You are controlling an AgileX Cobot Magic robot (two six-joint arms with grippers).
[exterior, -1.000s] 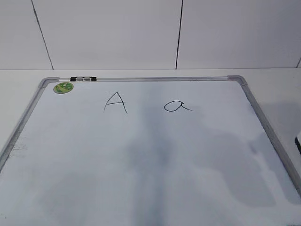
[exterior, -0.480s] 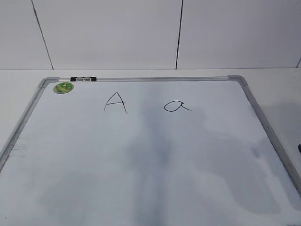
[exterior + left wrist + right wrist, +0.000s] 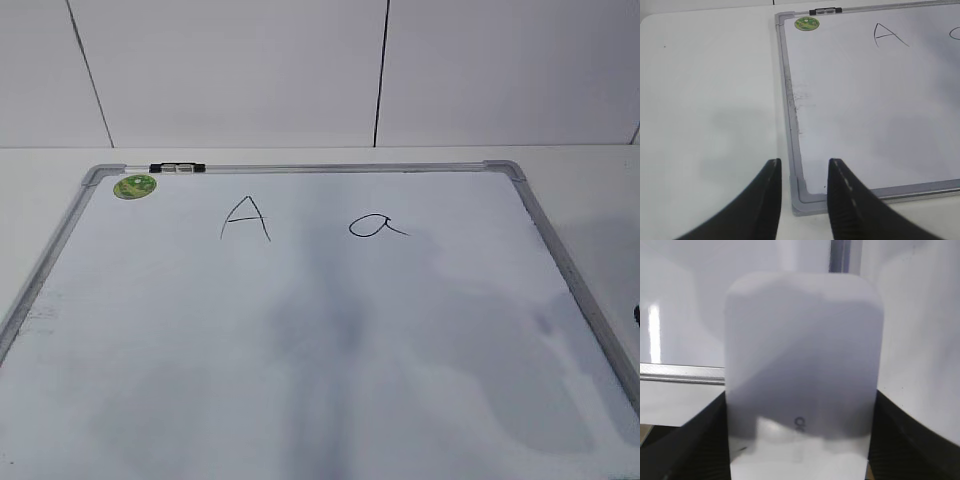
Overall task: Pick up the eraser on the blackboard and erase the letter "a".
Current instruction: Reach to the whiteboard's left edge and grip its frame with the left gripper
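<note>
Right wrist view showed the right gripper (image 3: pixel 800 440) pinching the eraser (image 3: pixel 802 355); the left gripper (image 3: pixel 802 172) hung partly spread over the blackboard (image 3: pixel 790 110) corner.

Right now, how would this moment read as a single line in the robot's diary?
right gripper: shut on eraser | left gripper: open, empty, by blackboard corner | letter "a": unerased

Capital "A" (image 3: pixel 245 218) and the letter "a" (image 3: pixel 377 226) on the blackboard (image 3: pixel 300 167); small unreadable grey lettering on the eraser (image 3: pixel 800 365).
</note>
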